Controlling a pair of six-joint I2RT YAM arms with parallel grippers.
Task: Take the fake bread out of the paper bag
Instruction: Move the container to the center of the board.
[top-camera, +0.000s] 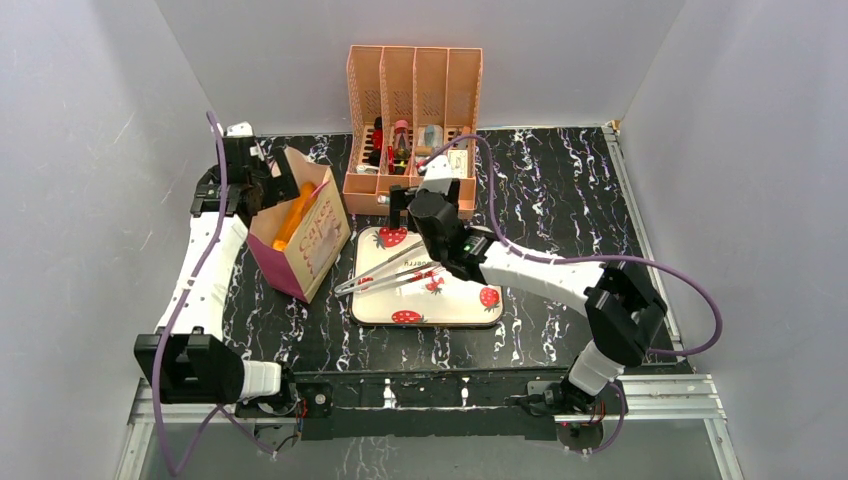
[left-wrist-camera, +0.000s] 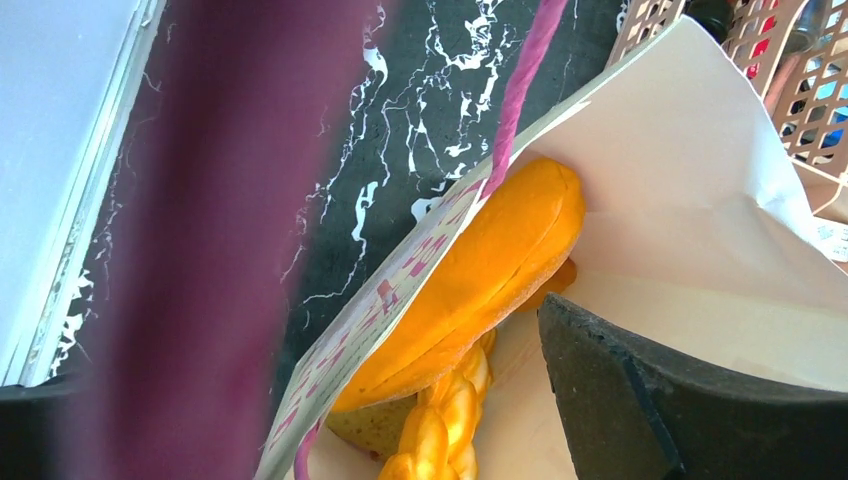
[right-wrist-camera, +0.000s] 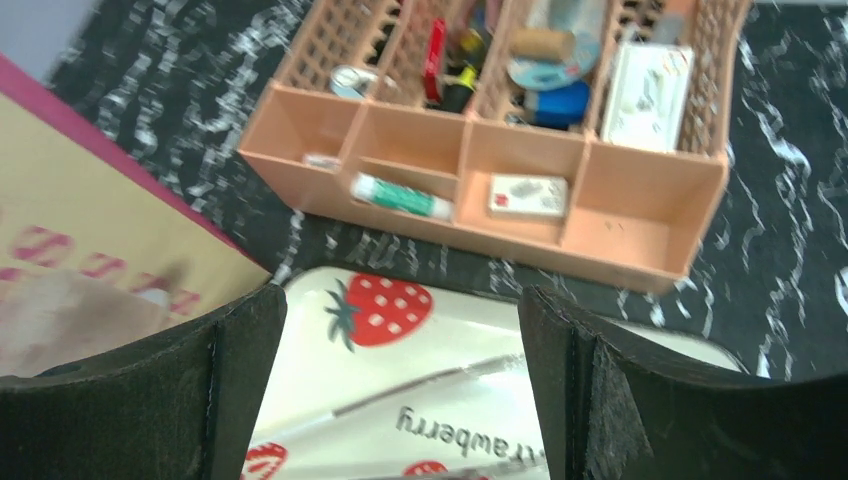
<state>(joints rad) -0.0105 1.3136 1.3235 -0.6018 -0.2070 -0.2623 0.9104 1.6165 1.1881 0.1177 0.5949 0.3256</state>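
Observation:
The paper bag (top-camera: 312, 238) stands open on the left of the table, tan with magenta sides. Fake bread shows inside it: a smooth orange roll (left-wrist-camera: 490, 265) leans on the bag's wall, and a braided golden stick (left-wrist-camera: 452, 415) lies under it. From above, the orange bread (top-camera: 292, 222) peeks out of the bag's mouth. My left gripper (top-camera: 262, 190) is open at the bag's mouth, one dark finger (left-wrist-camera: 680, 400) inside beside the roll, touching nothing. The other finger is hidden behind a magenta blur. My right gripper (right-wrist-camera: 400, 385) hangs open and empty over the strawberry tray (right-wrist-camera: 380, 310).
A peach organiser (top-camera: 413, 110) full of small items stands at the back, just beyond the tray (top-camera: 470, 305). Metal tongs (top-camera: 385, 272) lie across the tray. Grey walls close in the left, right and back of the black marbled table.

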